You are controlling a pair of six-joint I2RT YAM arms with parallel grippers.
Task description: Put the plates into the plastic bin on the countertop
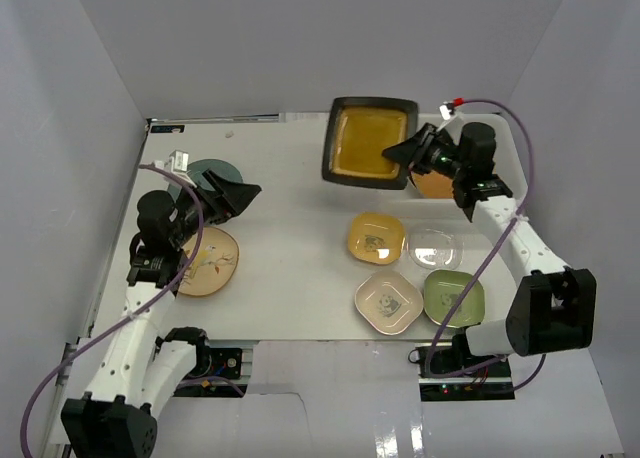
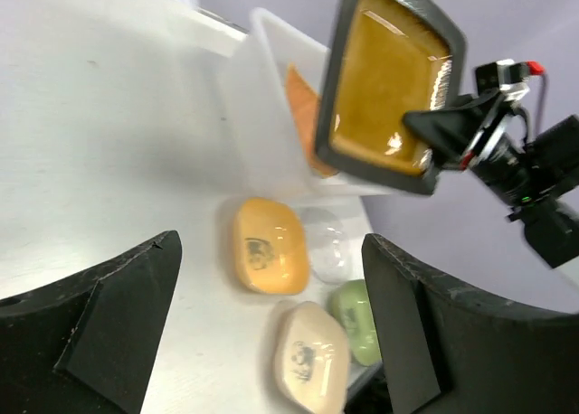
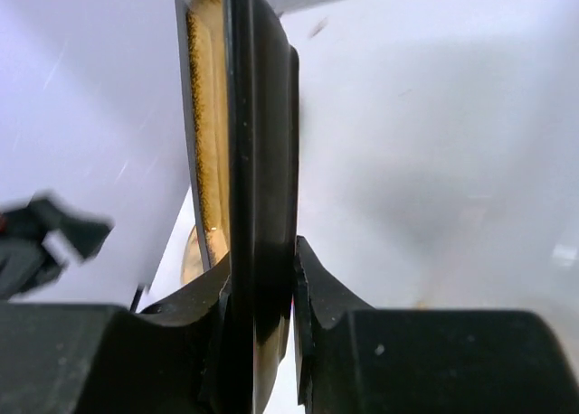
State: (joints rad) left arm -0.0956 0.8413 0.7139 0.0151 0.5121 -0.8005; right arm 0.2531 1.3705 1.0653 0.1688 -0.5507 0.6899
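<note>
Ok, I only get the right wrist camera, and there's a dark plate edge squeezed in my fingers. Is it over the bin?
Observer: Not yet. The right gripper holds the black-rimmed yellow plate tilted in the air at the left edge of the plastic bin.
Operator: Is anything in there?
Observer: One orange dish lies inside.
Operator: What's my other arm doing?
Observer: The left gripper is open and empty, near the teal plate.
</note>
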